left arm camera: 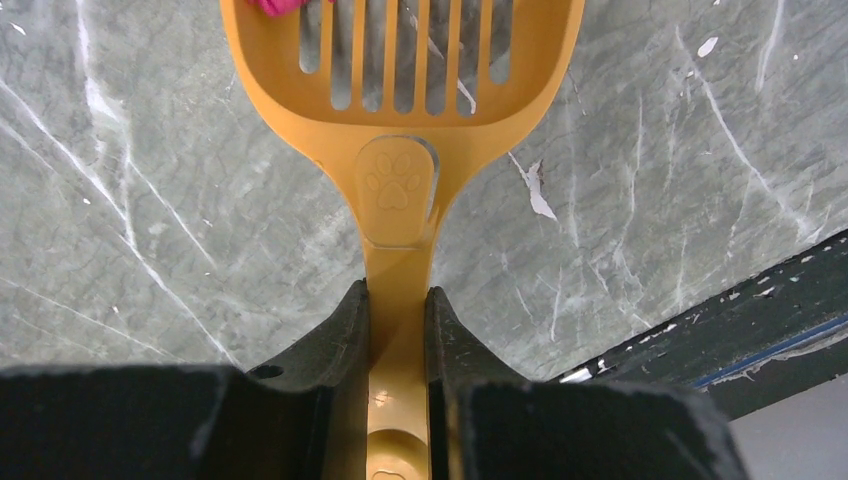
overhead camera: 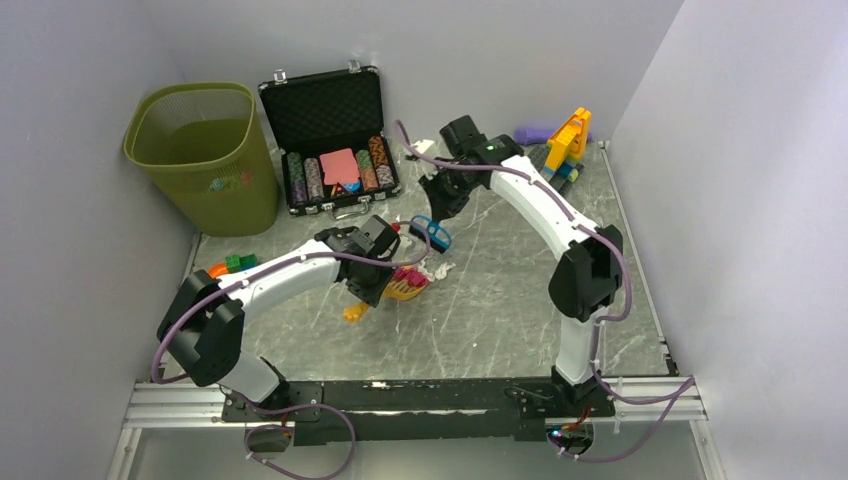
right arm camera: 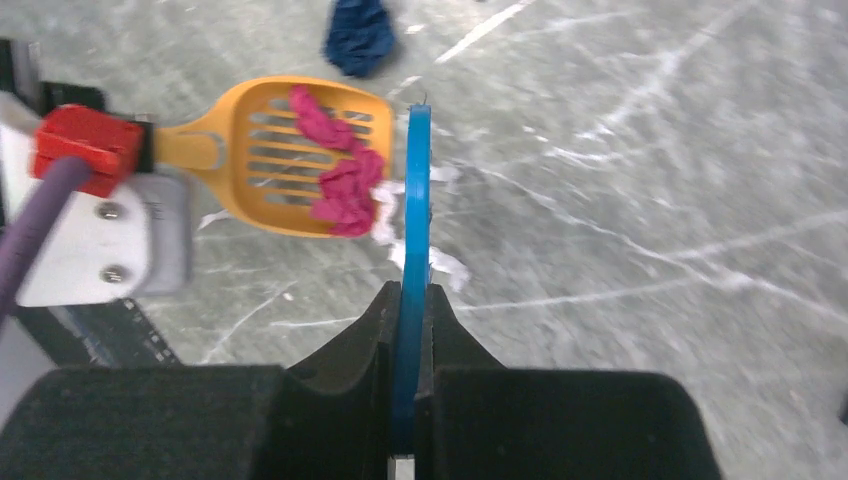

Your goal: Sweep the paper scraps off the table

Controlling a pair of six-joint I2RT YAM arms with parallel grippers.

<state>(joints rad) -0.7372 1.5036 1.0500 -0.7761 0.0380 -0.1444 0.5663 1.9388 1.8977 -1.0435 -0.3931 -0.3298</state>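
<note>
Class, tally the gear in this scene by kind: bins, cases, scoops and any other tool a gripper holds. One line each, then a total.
Bin: 1
Case: 1
Scoop: 1
Blue tool: 1
Total: 4

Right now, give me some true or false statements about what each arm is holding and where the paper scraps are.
1. The left fingers clamp the handle of the orange scoop. True.
2. The scoop is empty. False: pink scraps lie in it.
3. The right fingers grip a thin blue tool. True.
4. Every scrap is in the scoop. False: a dark blue scrap lies on the table, outside it.
</note>
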